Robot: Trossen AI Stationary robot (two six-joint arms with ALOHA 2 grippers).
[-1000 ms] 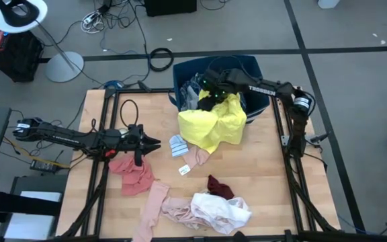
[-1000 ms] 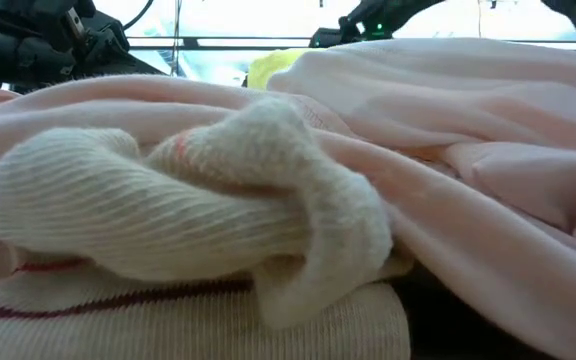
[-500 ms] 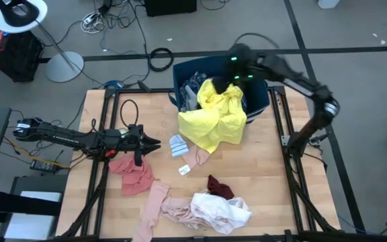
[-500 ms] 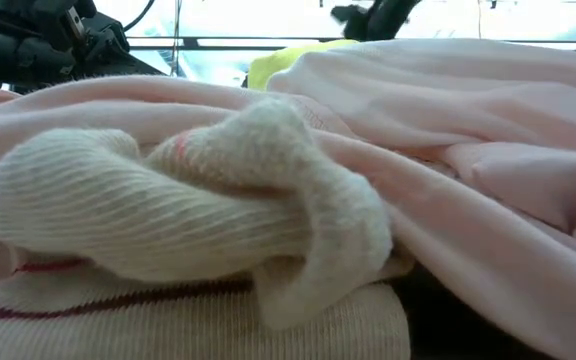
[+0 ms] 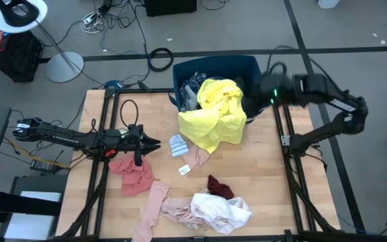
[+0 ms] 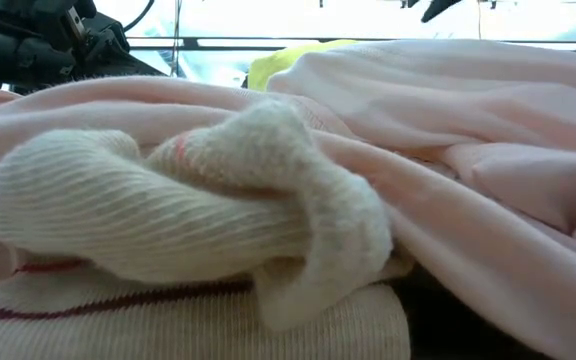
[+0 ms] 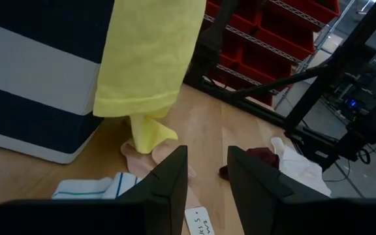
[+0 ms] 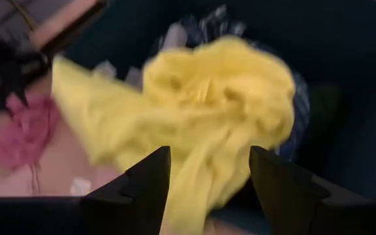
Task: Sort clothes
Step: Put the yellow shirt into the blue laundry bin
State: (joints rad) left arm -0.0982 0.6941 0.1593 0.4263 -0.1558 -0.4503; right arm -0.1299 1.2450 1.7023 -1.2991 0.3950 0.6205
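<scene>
The bright yellow garment [image 5: 215, 111] lies with its bunched upper part in the navy bin [image 5: 250, 67]. Its lower part hangs over the bin's near rim onto the table, as the left wrist view shows [image 7: 150, 59]. My right gripper [image 5: 259, 96] hovers open above the bin's right rim, clear of the yellow garment [image 8: 201, 111]. My left gripper [image 5: 156, 142] waits open above the table's left half, over a salmon red garment [image 5: 134, 176]. Maroon [image 5: 219, 186], white [image 5: 224, 212] and pale pink [image 5: 173, 210] clothes lie at the near edge.
A striped white sock [image 5: 178, 144], a small pink piece [image 5: 201, 157] and a paper tag [image 5: 184, 170] lie between my left gripper and the yellow garment. In the low view a white sock [image 6: 178, 210] and pink cloth [image 6: 448, 110] fill the foreground. Dark and plaid clothes lie in the bin [image 5: 190, 91].
My right gripper has left the yellow garment, risen and drawn back toward the table's right edge. The garment's upper part has been carried up and now lies heaped in the bin, while its lower part stays draped over the rim onto the table.
</scene>
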